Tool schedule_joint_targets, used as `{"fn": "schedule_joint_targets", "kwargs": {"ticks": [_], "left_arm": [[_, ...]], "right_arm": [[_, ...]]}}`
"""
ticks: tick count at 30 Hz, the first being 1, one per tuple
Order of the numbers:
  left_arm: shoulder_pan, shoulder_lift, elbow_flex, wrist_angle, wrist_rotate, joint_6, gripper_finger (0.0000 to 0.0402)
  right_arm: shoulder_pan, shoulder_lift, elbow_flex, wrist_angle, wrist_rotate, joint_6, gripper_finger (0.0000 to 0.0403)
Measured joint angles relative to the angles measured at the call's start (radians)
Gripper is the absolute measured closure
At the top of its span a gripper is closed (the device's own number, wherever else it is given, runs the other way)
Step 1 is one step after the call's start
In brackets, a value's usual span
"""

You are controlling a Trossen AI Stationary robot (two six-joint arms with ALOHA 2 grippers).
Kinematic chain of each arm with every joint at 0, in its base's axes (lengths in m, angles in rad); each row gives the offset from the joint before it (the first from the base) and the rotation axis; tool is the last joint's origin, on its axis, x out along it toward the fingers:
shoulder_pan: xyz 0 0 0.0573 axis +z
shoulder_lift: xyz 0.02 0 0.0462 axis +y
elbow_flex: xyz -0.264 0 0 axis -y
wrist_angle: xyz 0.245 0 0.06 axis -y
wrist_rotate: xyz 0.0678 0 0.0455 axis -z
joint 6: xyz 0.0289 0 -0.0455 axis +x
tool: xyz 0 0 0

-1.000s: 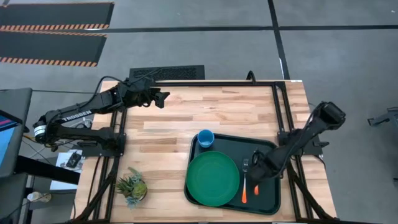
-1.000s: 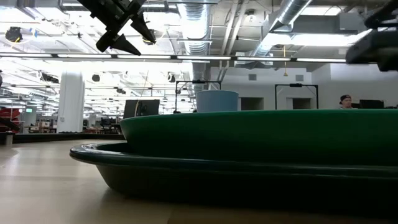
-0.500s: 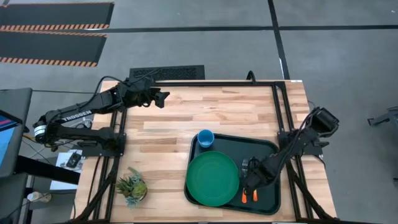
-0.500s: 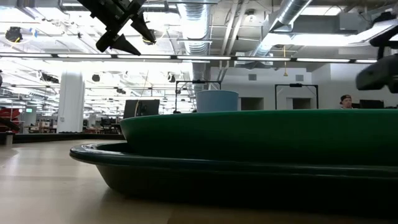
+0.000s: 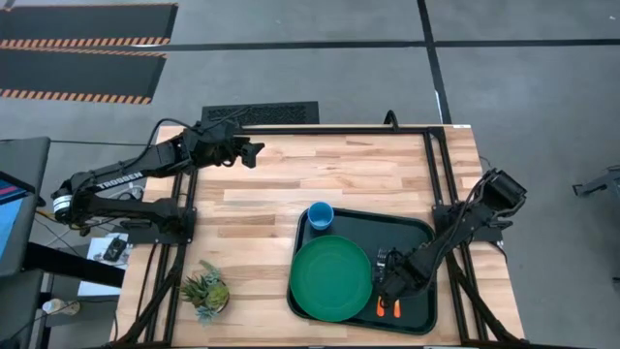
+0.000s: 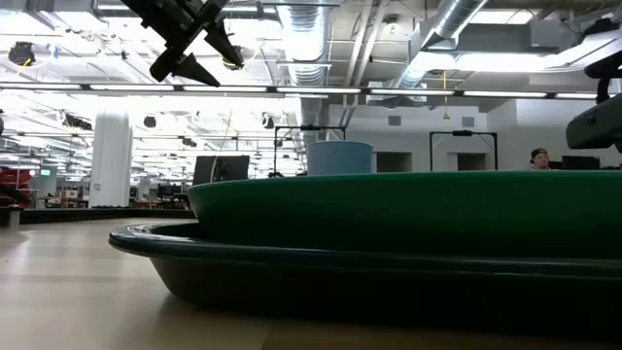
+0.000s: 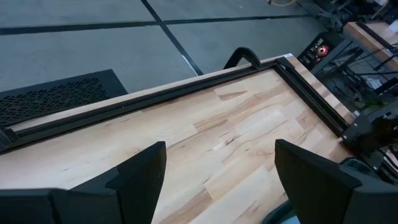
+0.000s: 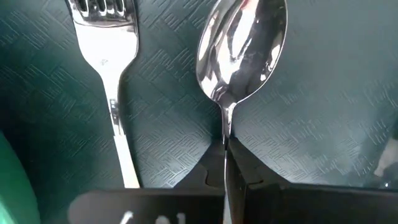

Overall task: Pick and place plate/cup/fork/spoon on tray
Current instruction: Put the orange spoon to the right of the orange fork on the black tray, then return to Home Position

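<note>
The dark tray [image 5: 415, 233] lies at the table's near right. On it are the green plate [image 5: 331, 278], the blue cup [image 5: 321, 215] at its far left corner, and the fork [image 8: 106, 43] just right of the plate. My right gripper [image 5: 389, 283] is low over the tray, shut on the spoon [image 8: 242, 43], which lies alongside the fork. Both orange handles [image 5: 387, 309] stick out toward the near edge. My left gripper [image 5: 250, 151] hangs open and empty above the table's far left and also shows in its wrist view [image 7: 217, 180]. My right gripper pinches the spoon's thin silver neck [image 8: 225, 134] just behind the bowl, between its two fingers. It comes slanting down from the table's far right. The spoon lies level, parallel to the fork, bowl toward the far edge. I cannot tell whether it rests on the tray floor.
A small potted plant [image 5: 205, 289] stands at the near left of the table. In the low view the tray's rim [image 6: 292, 272] and the plate [image 6: 389, 209] fill the foreground, with the cup [image 6: 339, 157] behind. Bare wood lies across the table's far half.
My right gripper has gone down and toward the table's near edge over the tray, carrying the spoon. The spoon's orange handle now lies beside the fork's handle, nearer the tray's near rim than before.
</note>
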Motion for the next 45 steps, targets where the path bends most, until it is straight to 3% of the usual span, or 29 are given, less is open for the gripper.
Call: {"fn": "schedule_joint_targets", "kwargs": {"ticks": [15, 20, 25, 30, 37, 39, 43, 45], "left_arm": [[0.000, 0.000, 0.000, 0.000, -0.003, 0.000, 0.0117], [0.000, 0.000, 0.000, 0.002, -0.003, -0.015, 0.0117], [0.000, 0.000, 0.000, 0.015, -0.005, -0.040, 0.0117], [0.000, 0.000, 0.000, 0.035, -0.005, -0.018, 0.0117], [0.000, 0.000, 0.000, 0.010, -0.005, 0.000, 0.0117], [0.000, 0.000, 0.000, -0.009, -0.005, 0.029, 0.0117], [0.000, 0.000, 0.000, -0.028, 0.016, 0.024, 0.0117], [0.000, 0.000, 0.000, 0.014, 0.072, 0.111, 0.0117]], "right_arm": [[0.001, 0.000, 0.037, 0.000, 0.003, -0.020, 0.0274], [0.001, -0.026, 0.103, -0.086, 0.009, -0.068, 0.0259], [-0.001, -0.126, 0.162, -0.257, 0.107, -0.114, 0.0259], [-0.006, -0.289, 0.190, -0.455, 0.365, -0.250, 0.0271], [-0.100, -0.555, 0.196, -0.463, 0.919, -0.834, 0.0289], [-0.137, -0.629, 0.196, -0.464, 1.009, -0.993, 0.0291], [-0.196, -0.749, 0.196, -0.454, 1.146, -1.089, 0.0294], [-0.206, -0.789, 0.196, -0.438, 1.231, -1.202, 0.0294]]}}
